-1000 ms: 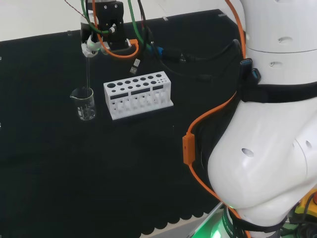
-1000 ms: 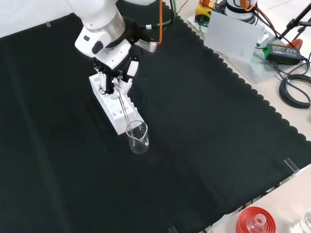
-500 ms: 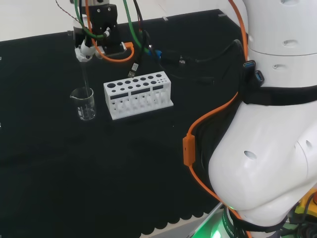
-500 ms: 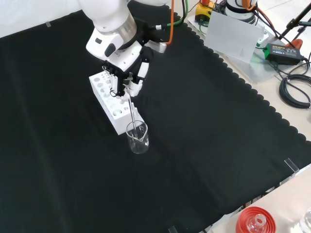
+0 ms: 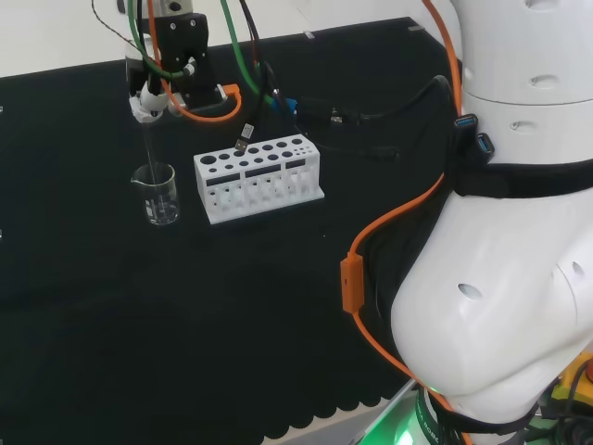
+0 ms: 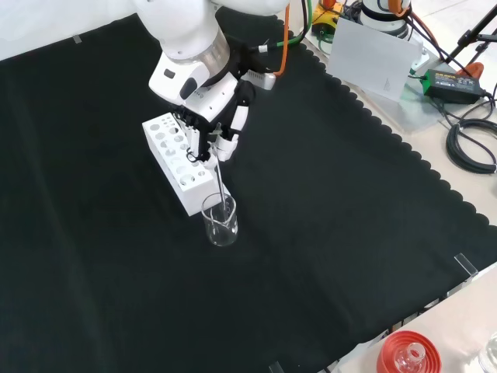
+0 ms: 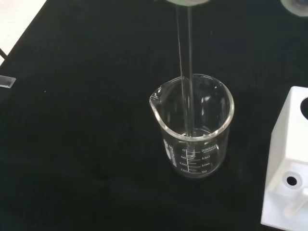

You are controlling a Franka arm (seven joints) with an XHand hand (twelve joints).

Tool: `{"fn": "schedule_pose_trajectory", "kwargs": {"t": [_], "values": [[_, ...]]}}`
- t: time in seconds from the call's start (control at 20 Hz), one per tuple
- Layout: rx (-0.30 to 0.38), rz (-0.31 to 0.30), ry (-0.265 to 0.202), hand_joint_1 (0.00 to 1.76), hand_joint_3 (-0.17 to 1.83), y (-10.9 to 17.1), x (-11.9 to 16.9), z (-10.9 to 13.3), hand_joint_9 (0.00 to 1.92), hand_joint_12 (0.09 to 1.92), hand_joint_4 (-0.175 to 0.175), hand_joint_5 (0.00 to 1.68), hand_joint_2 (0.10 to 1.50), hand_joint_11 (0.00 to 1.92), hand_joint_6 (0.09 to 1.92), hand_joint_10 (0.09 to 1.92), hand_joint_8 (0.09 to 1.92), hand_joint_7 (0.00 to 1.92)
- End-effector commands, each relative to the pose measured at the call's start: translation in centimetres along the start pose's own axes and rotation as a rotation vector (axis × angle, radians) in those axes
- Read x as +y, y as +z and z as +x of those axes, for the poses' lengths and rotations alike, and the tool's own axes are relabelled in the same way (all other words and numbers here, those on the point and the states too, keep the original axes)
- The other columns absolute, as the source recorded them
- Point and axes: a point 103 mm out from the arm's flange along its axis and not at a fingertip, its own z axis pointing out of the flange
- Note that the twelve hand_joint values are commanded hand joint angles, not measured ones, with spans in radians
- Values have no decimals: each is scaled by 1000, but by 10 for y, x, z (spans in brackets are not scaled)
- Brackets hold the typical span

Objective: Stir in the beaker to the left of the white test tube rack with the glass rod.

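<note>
A clear glass beaker (image 5: 158,194) (image 6: 220,221) (image 7: 193,126) stands on the black cloth just left of the white test tube rack (image 5: 258,176) in the head view. The rack (image 6: 177,161) lies behind the beaker in the front view, and one corner of the rack (image 7: 287,176) sits beside the beaker in the wrist view. The hand (image 5: 151,95) (image 6: 218,134) hangs above the beaker, shut on the top of a thin glass rod (image 5: 151,155) (image 6: 224,189) (image 7: 185,72). The rod slants down, its lower end inside the beaker near the bottom.
Orange and green cables (image 5: 222,88) trail from the wrist above the rack. A red ribbed stand (image 6: 407,353) with a glass piece sits at the near right corner in the front view. The cloth's scalloped edge (image 6: 404,159) runs along the right, with grey boxes and cables beyond.
The hand has swung left in the head view and right in the front view, tilting the rod. The rod's lower end stays inside the beaker, which has not moved.
</note>
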Motion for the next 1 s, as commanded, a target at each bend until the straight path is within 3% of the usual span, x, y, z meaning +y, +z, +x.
{"fn": "schedule_pose_trajectory", "kwargs": {"t": [0.05, 0.7, 1.0], "values": [[1, 7, 11, 1308, -94, 0, 4, 2, 1774, 643, -175, 1041, 1084, 1573, 667, 377, 797, 1268], [27, 30, 20, 1308, -91, -3, 27, -9, 1773, 643, -175, 1041, 1082, 1573, 667, 377, 796, 1268], [24, 1, 41, 1308, -89, -8, 34, -36, 1773, 643, -175, 1041, 1082, 1573, 668, 376, 795, 1268]]}}
